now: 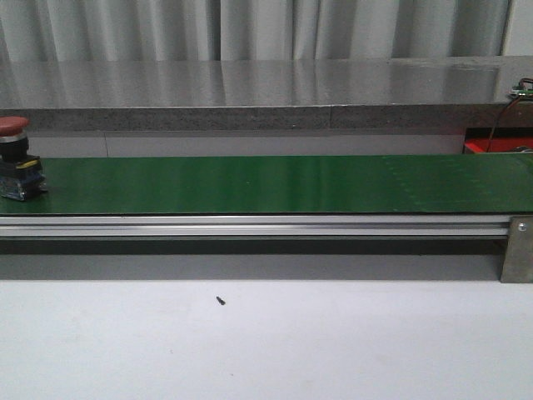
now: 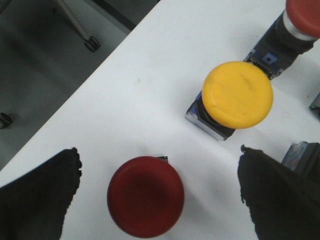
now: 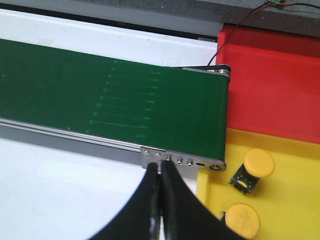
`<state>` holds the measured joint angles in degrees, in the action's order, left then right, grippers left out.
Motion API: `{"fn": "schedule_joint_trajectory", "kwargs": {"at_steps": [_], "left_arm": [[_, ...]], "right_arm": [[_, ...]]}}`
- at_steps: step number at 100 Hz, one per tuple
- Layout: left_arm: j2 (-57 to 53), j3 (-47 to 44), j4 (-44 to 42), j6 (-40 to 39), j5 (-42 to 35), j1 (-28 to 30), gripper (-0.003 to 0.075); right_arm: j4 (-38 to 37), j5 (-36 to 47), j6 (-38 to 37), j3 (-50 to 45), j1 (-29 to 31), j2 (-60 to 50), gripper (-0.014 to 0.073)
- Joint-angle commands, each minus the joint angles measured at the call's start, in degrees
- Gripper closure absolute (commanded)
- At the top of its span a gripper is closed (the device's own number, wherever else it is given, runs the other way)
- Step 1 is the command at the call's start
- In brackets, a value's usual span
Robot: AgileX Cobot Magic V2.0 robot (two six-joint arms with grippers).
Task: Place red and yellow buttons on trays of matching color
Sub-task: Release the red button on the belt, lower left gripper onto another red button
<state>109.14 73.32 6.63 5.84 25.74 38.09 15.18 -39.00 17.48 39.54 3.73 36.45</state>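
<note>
On the green belt (image 1: 275, 183), at its far left end in the front view: one red button (image 1: 15, 171), red cap over a dark body, standing upright. Beyond the belt's right end, a sliver of the red tray (image 1: 497, 146).

Under the left wrist, on the white counter (image 2: 150, 75): a red button (image 2: 146, 196) between the fingers of the left pincer (image 2: 160, 192), fingers spread wide and touching nothing. Just beyond, a yellow button (image 2: 238, 95) on a dark body, then another red-capped button (image 2: 302, 17) at the edge of view.

From the right wrist: right pincer (image 3: 160, 200) pressed together, holding nothing, hanging over the counter beside the belt's end. Past that end, the red tray (image 3: 275, 85) with the yellow tray (image 3: 290, 200) just beside it. In the yellow tray, two yellow buttons: one tipped on its side (image 3: 255, 167), one cap-up (image 3: 241, 220).
</note>
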Motion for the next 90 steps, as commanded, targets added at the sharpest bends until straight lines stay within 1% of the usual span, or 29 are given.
{"fn": "schedule_joint_trajectory", "kwargs": {"at_steps": [1,34,41,48,55,60,74,80,90], "left_arm": [[-1.76,1.87,0.18,-0.68,-3.10,0.21,0.0099],[-0.10,1.87,-0.04,-0.68,-4.32,0.21,0.0104],[-0.10,1.87,-0.04,-0.68,-4.32,0.21,0.0134],[-0.10,1.87,-0.04,-0.68,-3.94,0.21,0.0200],[-0.10,1.87,-0.04,-0.68,-3.21,0.21,0.0293],[-0.10,1.87,-0.04,-0.68,-2.48,0.21,0.0374],[-0.10,1.87,0.28,-0.68,-0.47,0.21,0.0554],[-0.10,1.87,1.30,-0.68,0.31,0.21,0.0617],[-1.24,1.87,2.82,-0.68,1.32,0.21,0.0687]], "right_arm": [[0.17,3.35,0.48,1.45,-0.09,-0.13,0.0662],[0.17,3.35,0.48,1.45,-0.09,-0.13,0.0662],[0.17,3.35,0.48,1.45,-0.09,-0.13,0.0662],[0.17,3.35,0.48,1.45,-0.09,-0.13,0.0662],[0.17,3.35,0.48,1.45,-0.09,-0.13,0.0662],[0.17,3.35,0.48,1.45,-0.09,-0.13,0.0662],[0.17,3.35,0.48,1.45,-0.09,-0.13,0.0662],[0.17,3.35,0.48,1.45,-0.09,-0.13,0.0662],[0.17,3.35,0.48,1.45,-0.09,-0.13,0.0662]]}}
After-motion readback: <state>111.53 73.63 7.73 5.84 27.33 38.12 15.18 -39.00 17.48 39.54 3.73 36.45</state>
